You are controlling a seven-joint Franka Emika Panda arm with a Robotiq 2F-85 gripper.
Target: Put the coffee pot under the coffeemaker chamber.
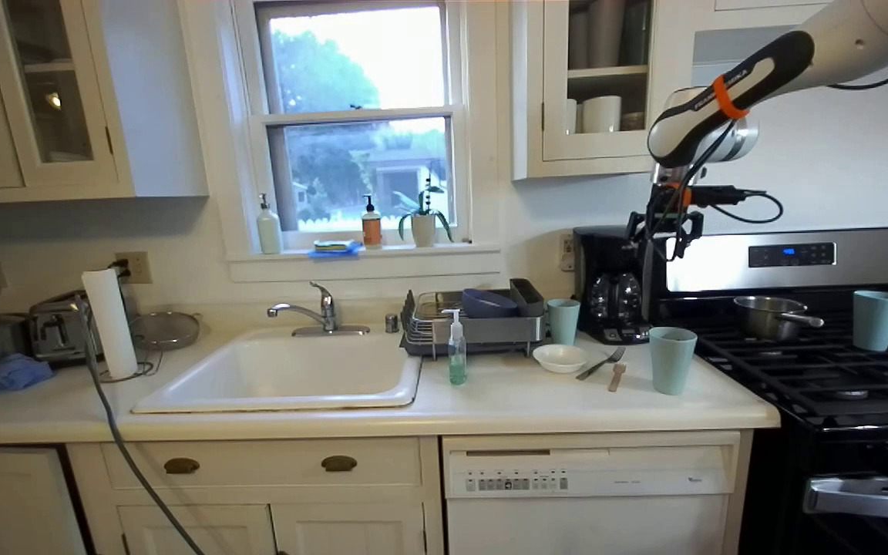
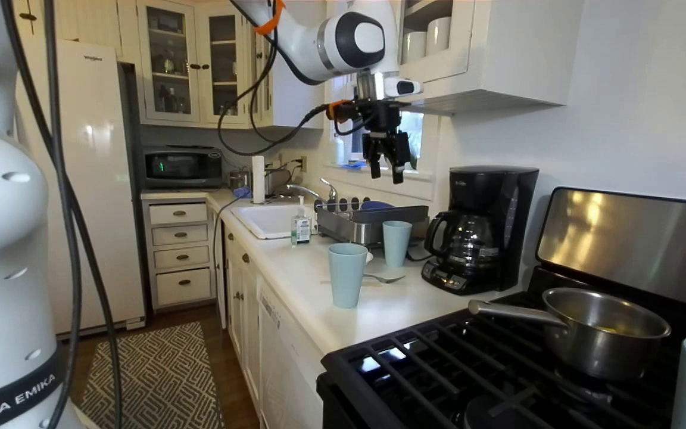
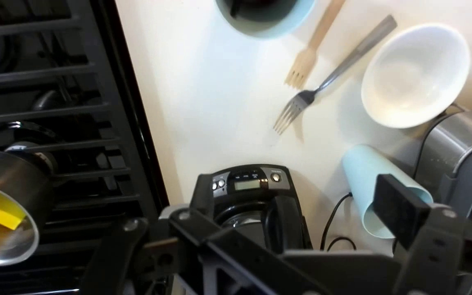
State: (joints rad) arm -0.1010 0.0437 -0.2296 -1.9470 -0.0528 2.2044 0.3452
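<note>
The coffee pot [image 1: 626,299] is a clear glass carafe with a black handle. It stands upright in the coffeemaker chamber of the black coffeemaker [image 1: 597,243], with its handle facing out. This also shows in an exterior view, with the pot [image 2: 472,244] under the upper housing of the coffeemaker [image 2: 489,185]. In the wrist view the pot's handle [image 3: 282,223] and part of its top show, and the rest is hidden behind my gripper. My gripper [image 2: 386,174] is open and empty, up in the air, apart from the pot. Its spread fingers [image 3: 299,200] frame the wrist view.
A pale green cup [image 2: 346,277] stands near the counter's front. Another cup [image 1: 563,320] is beside the dish rack [image 1: 482,327]. A white bowl [image 1: 560,358] and a fork [image 3: 301,100] lie on the counter. A saucepan [image 2: 608,333] is on the stove. A cabinet [image 2: 515,53] hangs above.
</note>
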